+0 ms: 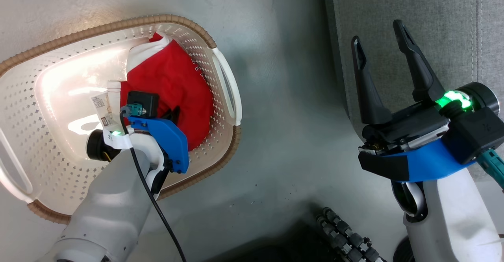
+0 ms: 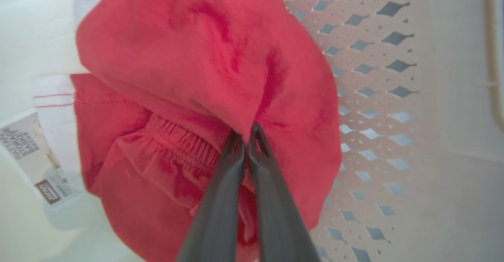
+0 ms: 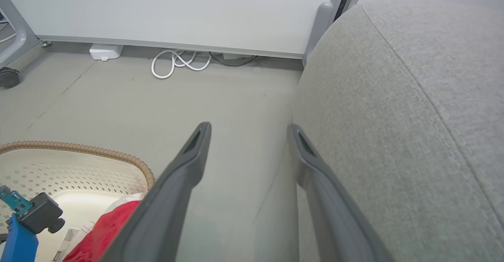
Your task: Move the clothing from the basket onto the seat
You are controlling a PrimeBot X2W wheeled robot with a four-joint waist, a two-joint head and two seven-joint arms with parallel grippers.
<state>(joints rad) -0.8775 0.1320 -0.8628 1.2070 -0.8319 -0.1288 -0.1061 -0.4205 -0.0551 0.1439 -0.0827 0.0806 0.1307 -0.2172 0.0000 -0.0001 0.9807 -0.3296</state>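
Observation:
The red clothing (image 1: 173, 85) lies bunched at the right end of the cream basket (image 1: 59, 163), with white trim at its top. In the left wrist view my left gripper (image 2: 247, 133) is shut on a raised fold of the clothing (image 2: 204, 57); an elastic hem shows below the fold. In the head view the left wrist reaches down into the basket and the fingertips show past it. My right gripper (image 1: 378, 32) hangs open and empty at the front edge of the grey seat (image 1: 433, 18). The right wrist view shows its gripper (image 3: 249, 130) beside the seat (image 3: 393, 116) and over the floor.
A paper label (image 1: 101, 105) sticks to the basket floor beside the clothing. The basket's handle (image 1: 228, 85) faces the grey floor (image 1: 291, 108) between basket and seat. White cables (image 3: 177, 61) lie by the far wall. A black ribbed part (image 1: 346, 234) of the robot sits low.

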